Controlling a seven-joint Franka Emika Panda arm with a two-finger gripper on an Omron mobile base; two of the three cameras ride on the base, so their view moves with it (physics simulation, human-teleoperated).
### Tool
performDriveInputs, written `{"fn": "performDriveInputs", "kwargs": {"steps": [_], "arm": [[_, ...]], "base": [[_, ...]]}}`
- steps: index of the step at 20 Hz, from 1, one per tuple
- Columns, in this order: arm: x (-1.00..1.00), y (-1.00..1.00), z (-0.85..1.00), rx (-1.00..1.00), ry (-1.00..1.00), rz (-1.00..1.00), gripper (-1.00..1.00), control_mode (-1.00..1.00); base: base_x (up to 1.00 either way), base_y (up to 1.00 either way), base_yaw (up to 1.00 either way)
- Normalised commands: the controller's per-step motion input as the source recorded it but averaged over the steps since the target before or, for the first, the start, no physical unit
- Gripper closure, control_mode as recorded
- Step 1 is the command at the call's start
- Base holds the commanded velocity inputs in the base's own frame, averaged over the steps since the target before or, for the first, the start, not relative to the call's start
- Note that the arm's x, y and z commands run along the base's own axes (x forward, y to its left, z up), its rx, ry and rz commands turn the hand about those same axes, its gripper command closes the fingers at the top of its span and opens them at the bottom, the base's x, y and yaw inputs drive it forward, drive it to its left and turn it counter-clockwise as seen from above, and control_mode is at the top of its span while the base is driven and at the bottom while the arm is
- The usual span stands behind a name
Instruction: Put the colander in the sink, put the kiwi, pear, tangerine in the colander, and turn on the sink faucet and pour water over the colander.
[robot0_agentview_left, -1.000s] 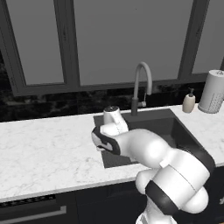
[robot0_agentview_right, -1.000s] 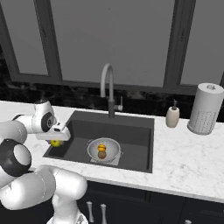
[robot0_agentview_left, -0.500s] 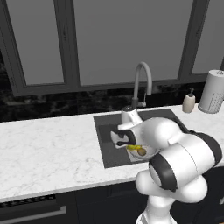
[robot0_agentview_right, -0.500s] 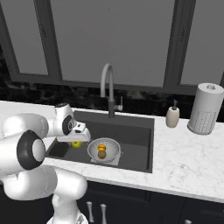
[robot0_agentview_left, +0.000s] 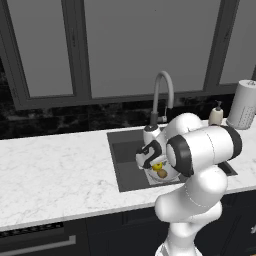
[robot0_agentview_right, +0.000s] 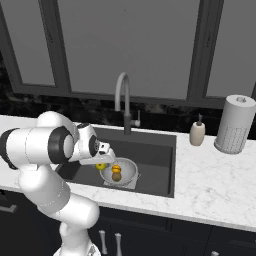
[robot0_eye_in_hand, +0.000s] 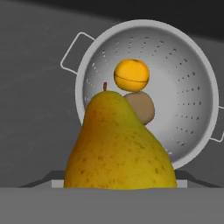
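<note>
**pear held over the colander rim**

we see the gripper (robot0_agentview_right: 101, 162) clamped on the yellow-green pear with a reddish blush (robot0_eye_in_hand: 119, 144); its finger tips are hidden behind the fruit in the hand view. we judge the pear firm, smooth-skinned, fairly heavy for its size and liable to bruise. the wide belly is the sounder place to hold it; the tapering neck would tend to slip. beyond it lies the round silver-grey perforated metal colander (robot0_eye_in_hand: 188, 92), stiff and light, on the floor of the dark grey rectangular sink (robot0_agentview_right: 155, 165). inside it sit the small bright orange tangerine (robot0_eye_in_hand: 131, 75) and the dull brown kiwi (robot0_eye_in_hand: 142, 106), touching. the pear hangs near the colander's rim. the tall grey gooseneck faucet (robot0_agentview_right: 122, 100) stands behind.
</note>
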Motion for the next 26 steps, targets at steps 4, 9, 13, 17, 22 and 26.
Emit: {"fn": "performDriveInputs", "kwargs": {"steps": [4, 9, 13, 17, 22, 26], "arm": [[0.29, -0.29, -0.38, 0.0, 0.0, 0.0, 1.0, -1.0], [0.3, -0.24, -0.3, 0.0, 0.0, 0.0, 1.0, -1.0], [0.17, -0.12, -0.32, 0.0, 0.0, 0.0, 1.0, -1.0], [0.0, 0.0, -0.34, 0.0, 0.0, 0.0, -1.0, -1.0], [0.08, -0.11, -0.07, 0.0, 0.0, 0.0, -1.0, -1.0], [0.03, -0.12, 0.0, 0.0, 0.0, 0.0, -1.0, -1.0]], "base": [[0.0, 0.0, 0.0], [0.0, 0.0, 0.0], [0.0, 0.0, 0.0], [0.0, 0.0, 0.0], [0.0, 0.0, 0.0], [0.0, 0.0, 0.0]]}}
